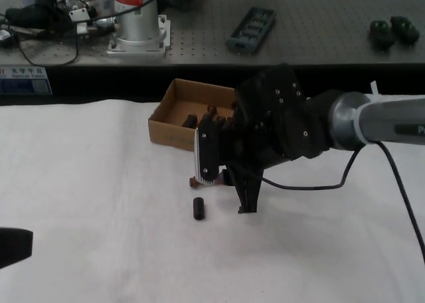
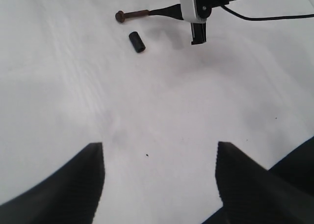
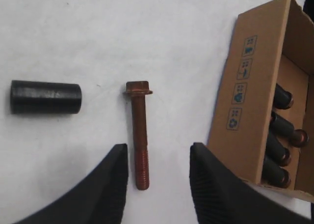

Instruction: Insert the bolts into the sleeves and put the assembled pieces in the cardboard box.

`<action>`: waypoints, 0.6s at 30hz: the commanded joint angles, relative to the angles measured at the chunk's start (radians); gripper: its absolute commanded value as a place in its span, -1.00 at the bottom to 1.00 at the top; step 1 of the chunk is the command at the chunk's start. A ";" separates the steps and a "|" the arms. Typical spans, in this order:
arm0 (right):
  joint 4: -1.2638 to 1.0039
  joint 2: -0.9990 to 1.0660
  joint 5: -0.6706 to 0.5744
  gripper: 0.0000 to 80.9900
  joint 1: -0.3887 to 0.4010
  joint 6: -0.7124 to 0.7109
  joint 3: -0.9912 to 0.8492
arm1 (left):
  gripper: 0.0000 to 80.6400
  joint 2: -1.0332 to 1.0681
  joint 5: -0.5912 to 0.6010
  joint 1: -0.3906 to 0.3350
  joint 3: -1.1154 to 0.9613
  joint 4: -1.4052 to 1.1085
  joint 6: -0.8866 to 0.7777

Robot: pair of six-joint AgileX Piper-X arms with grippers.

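The right arm comes in over the white cloth (image 2: 162, 96) with its wrist bent down; the right pincer (image 3: 158, 153) points at the cloth, fingers spread and holding nothing; the bolt (image 3: 139, 135) lies flat between them, threaded end in the gap, close to one finger, head pointing away from the pincer; whether that finger touches it cannot be told. Outside that same finger the sleeve (image 3: 45, 97) lies on its side, apart from the bolt, with open cloth around it. Just outside the other finger stands the cardboard box (image 3: 250, 101), its wall close by, with assembled pieces (image 3: 283, 129) inside. The left pincer (image 2: 159, 146) sits high over the cloth, fingers wide apart and holding nothing; bolt and sleeve lie well ahead of it across bare cloth.
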 commanded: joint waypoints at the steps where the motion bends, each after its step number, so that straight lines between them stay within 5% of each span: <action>1: -0.002 0.016 -0.026 -0.23 0.003 -0.006 -0.011 | 0.17 -0.002 -0.005 -0.004 0.002 -0.007 -0.002; 18: -0.007 0.106 -0.033 -0.23 0.004 -0.006 -0.114 | 0.17 -0.002 -0.005 -0.004 0.001 -0.018 -0.002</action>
